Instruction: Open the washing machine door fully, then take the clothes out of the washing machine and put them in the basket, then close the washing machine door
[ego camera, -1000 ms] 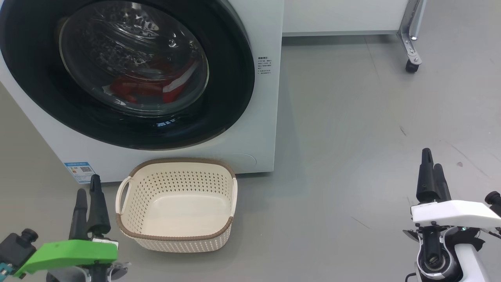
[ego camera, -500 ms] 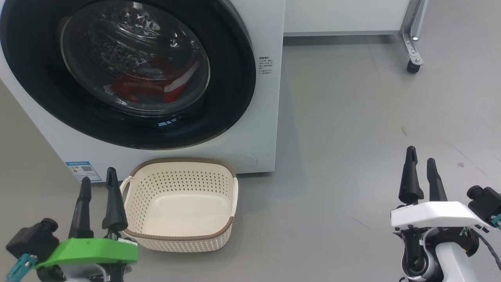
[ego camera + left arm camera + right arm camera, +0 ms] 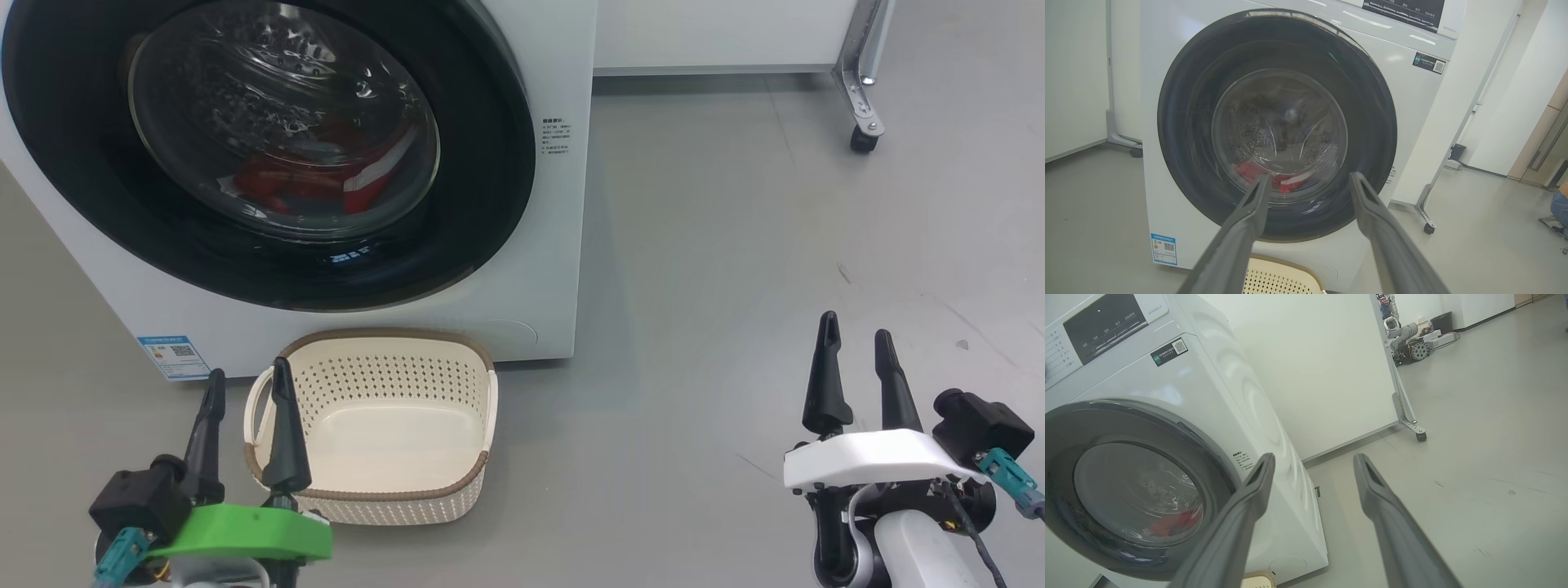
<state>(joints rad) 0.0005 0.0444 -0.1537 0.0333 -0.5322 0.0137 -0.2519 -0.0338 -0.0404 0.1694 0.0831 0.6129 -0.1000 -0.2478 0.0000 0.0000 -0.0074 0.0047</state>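
My left gripper (image 3: 249, 371), lower left, and right gripper (image 3: 855, 327), lower right, are spread and empty; the basket (image 3: 384, 335) waits below the shut door (image 3: 490, 163) for the clothes (image 3: 294, 180).

Views (head's downward) toward washing machine (image 3: 557, 245)

grey floor (image 3: 735, 245), caster (image 3: 862, 140) (far right)

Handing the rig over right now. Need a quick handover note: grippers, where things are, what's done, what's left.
Left gripper: open, empty, raised above the basket's left edge.
Right gripper: open, empty, above the floor right of the washing machine.
Washing machine door: shut; the clothes lie inside, behind its glass. Basket: empty, on the floor before the machine.
Done: nothing. Left: open door fully, clothes to basket, close door.
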